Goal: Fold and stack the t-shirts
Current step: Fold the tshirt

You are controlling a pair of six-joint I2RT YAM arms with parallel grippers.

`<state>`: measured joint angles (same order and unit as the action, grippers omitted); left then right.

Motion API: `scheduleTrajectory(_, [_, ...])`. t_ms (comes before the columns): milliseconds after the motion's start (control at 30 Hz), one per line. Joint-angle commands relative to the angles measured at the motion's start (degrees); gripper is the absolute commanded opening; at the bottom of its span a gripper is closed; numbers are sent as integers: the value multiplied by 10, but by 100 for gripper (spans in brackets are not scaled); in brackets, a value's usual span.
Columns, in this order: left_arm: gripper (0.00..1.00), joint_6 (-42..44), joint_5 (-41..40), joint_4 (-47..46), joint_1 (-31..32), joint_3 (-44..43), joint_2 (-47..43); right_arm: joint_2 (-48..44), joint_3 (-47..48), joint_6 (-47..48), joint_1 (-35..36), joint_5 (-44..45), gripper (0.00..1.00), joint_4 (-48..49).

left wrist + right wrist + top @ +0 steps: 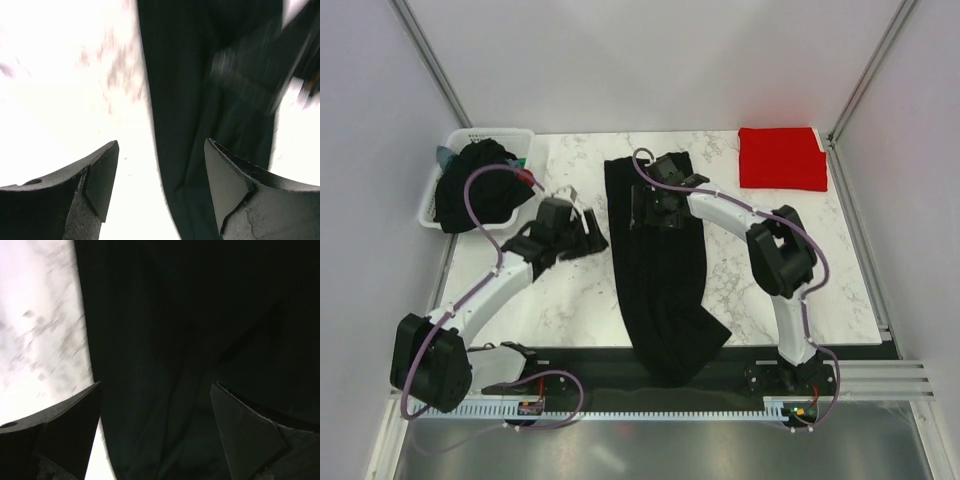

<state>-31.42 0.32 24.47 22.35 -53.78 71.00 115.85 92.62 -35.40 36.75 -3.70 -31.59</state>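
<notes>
A black t-shirt (655, 270) lies as a long strip down the middle of the marble table, its lower end hanging over the near edge. My left gripper (592, 232) is open beside the strip's left edge; its wrist view shows the black cloth (200, 100) between and past its fingers. My right gripper (655, 208) is open over the strip's upper part, black cloth (175, 340) filling its view. A folded red t-shirt (780, 157) lies at the back right. Other dark t-shirts (475, 190) are heaped in the basket.
The white slotted basket (432, 195) stands at the table's back left corner. The marble table (570, 290) shows bare on both sides of the strip. A black rail (620, 375) runs along the near edge.
</notes>
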Motion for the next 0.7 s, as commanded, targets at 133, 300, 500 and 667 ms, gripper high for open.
scheduleTrajectory(133, [76, -45, 92, -236, 47, 240, -96, 192, 187, 44, -74, -26, 95, -9])
scheduleTrajectory(300, [75, -36, 73, -350, 63, 314, -107, 328, 318, 12, -119, -11, 95, -6])
scheduleTrajectory(500, [75, -66, 93, -493, 64, 375, -74, 426, 423, -76, -170, 25, 94, 33])
scheduleTrajectory(667, [75, -66, 97, -505, 64, 374, -57, 416, 423, -110, -176, 9, 94, 93])
